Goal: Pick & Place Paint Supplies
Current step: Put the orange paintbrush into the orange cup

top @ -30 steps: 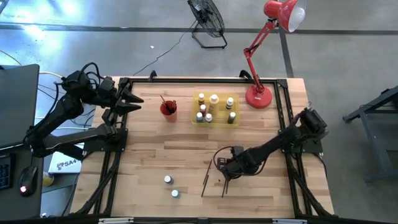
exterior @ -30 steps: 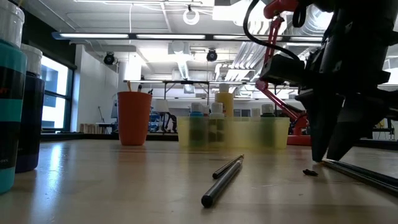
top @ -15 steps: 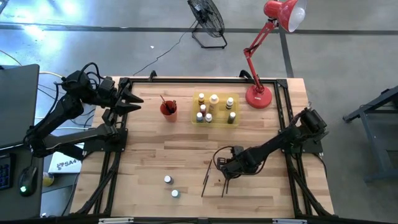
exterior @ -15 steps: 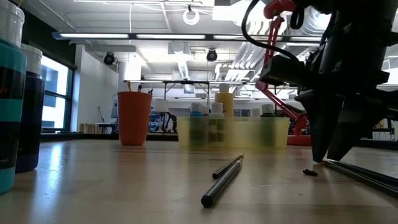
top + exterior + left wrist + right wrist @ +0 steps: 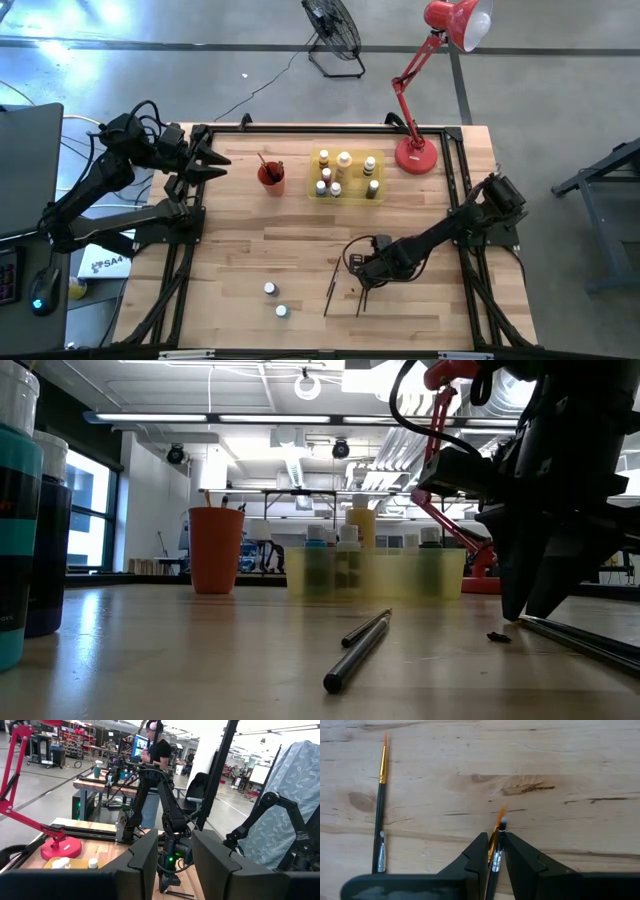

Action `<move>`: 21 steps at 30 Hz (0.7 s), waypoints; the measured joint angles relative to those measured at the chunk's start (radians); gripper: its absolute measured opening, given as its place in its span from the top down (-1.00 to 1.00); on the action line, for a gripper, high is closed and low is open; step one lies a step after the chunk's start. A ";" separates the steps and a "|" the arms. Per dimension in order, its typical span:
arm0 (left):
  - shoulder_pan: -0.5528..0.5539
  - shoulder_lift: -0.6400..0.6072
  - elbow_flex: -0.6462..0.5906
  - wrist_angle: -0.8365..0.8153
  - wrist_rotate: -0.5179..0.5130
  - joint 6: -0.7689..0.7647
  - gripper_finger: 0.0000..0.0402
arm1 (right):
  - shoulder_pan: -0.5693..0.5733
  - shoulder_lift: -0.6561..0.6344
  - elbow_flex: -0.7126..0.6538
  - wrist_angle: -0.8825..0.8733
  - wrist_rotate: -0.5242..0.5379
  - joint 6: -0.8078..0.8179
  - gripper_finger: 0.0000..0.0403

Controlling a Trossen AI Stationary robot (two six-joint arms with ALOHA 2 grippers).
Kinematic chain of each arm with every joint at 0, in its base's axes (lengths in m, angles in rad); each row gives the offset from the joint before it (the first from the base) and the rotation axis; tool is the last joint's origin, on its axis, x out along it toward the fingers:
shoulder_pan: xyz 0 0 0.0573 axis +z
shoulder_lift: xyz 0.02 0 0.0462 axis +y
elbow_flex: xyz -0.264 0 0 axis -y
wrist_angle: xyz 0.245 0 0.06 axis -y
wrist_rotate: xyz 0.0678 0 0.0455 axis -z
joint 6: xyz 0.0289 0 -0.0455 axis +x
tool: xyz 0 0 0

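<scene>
The right gripper (image 5: 495, 851) is pressing down at the wooden table (image 5: 300, 240), its fingers narrowed onto a thin paintbrush (image 5: 496, 840) whose orange tip is poking out beyond them; the handle is running back under the gripper and is cut off from sight. In the high view the same gripper (image 5: 364, 283) is covering the brush's upper end, so only the lower handle is showing. Just beside it, a second paintbrush (image 5: 380, 805) is between the fingers too, and two more are lying loose and roughly parallel. Two small white-capped bottles (image 5: 275, 300) are standing farther off on that same side. Well beyond the gripper, the yellow tray (image 5: 318, 193) is holding more bottles, with the red cup (image 5: 271, 176) next to it and a red lamp (image 5: 417, 155) at the table's corner. The right arm is stretching low across the table from its edge. The left gripper (image 5: 212, 165) is hanging off the table's far corner, fingers partly apart and holding nothing.
</scene>
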 joint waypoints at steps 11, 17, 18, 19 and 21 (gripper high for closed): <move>0.000 0.000 0.000 0.000 0.000 0.000 0.41 | 0.000 0.000 0.000 0.000 -0.002 -0.005 0.72; 0.000 0.000 0.000 0.000 0.000 0.000 0.41 | -0.008 -0.023 -0.003 -0.008 -0.048 -0.063 0.72; 0.000 0.000 0.000 0.000 0.000 0.000 0.41 | -0.009 -0.027 -0.003 -0.013 -0.048 -0.072 0.72; 0.000 0.000 0.000 0.000 0.000 0.000 0.41 | -0.012 -0.031 -0.004 -0.017 -0.049 -0.076 0.72; 0.000 0.000 0.000 0.000 0.000 0.000 0.41 | -0.014 -0.032 -0.003 -0.015 -0.056 -0.079 0.72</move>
